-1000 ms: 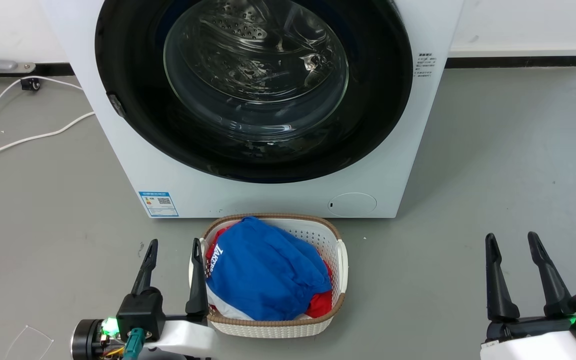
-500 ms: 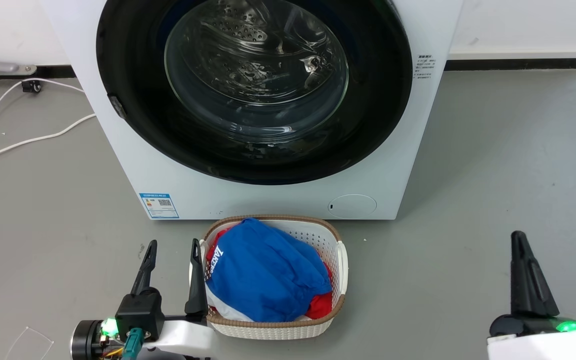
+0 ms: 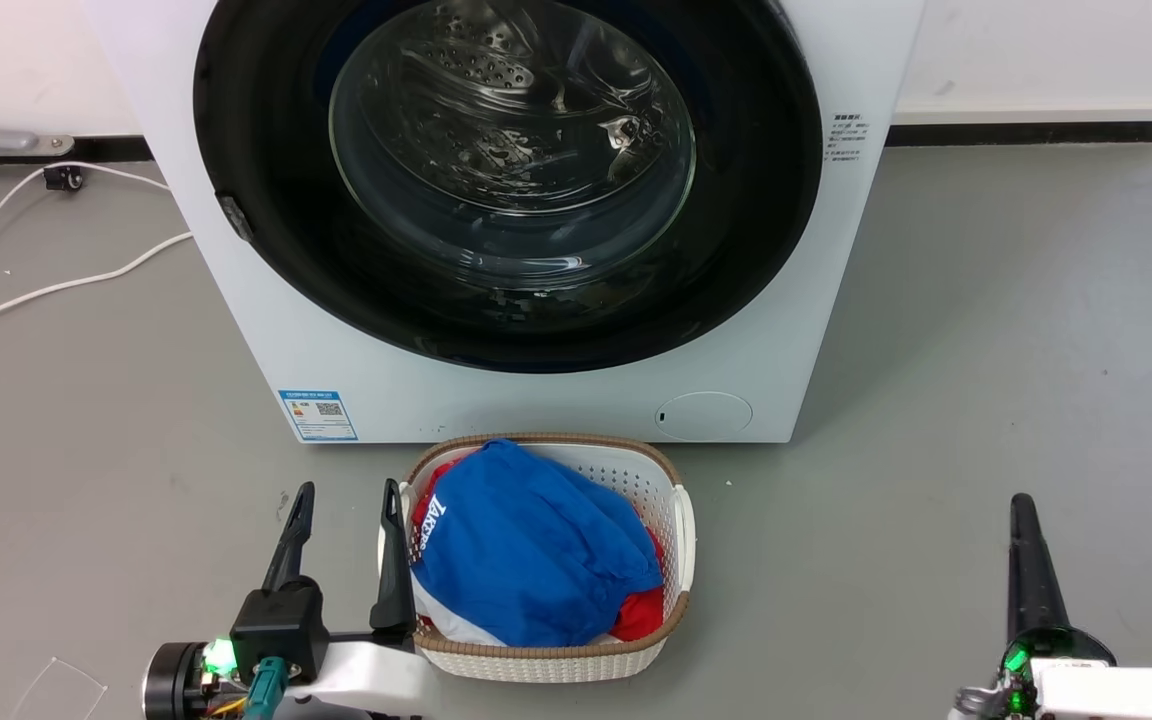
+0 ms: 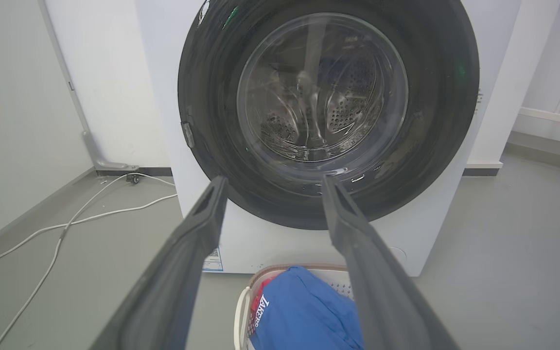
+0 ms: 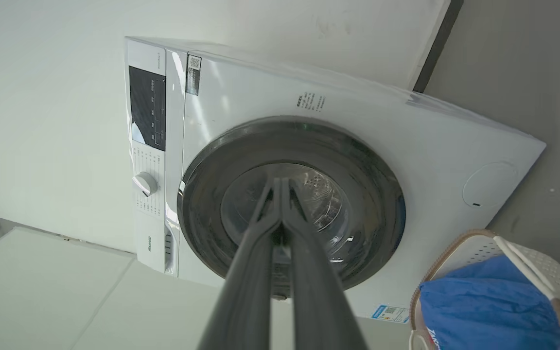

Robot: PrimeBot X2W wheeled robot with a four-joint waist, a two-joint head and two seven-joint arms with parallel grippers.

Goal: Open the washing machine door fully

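Door shut, arms low: the washing machine door point(image 3: 756, 250) lies flat against the front of the washing machine point(image 3: 536, 405), its glass bowl facing the robot and the steel drum showing through it. The machine stands ahead of and above both grippers, on the far side of a laundry basket point(image 3: 681, 520) heaped with a blue garment point(image 3: 536, 550).

A small grey catch point(image 3: 234, 215) sits on the left of the black rim – so the door probably swings from a hinge on the right, and the pull has to start at that left edge. The left gripper point(image 3: 349, 487) looks the nearer of the two to it. Its fingers are spread apart and hold nothing, pointing at the door's lower left from just beside the basket's left rim.

The right gripper point(image 5: 280, 182) is low on the right, rolled onto its side, its fingers pressed together on nothing and aimed at the glass.

The floor point(image 3: 986, 300) is smooth grey, with a white cable point(image 3: 66, 285) trailing on the left, and a pale wall stands behind. The basket sits close under the door – an obstacle to any low approach.
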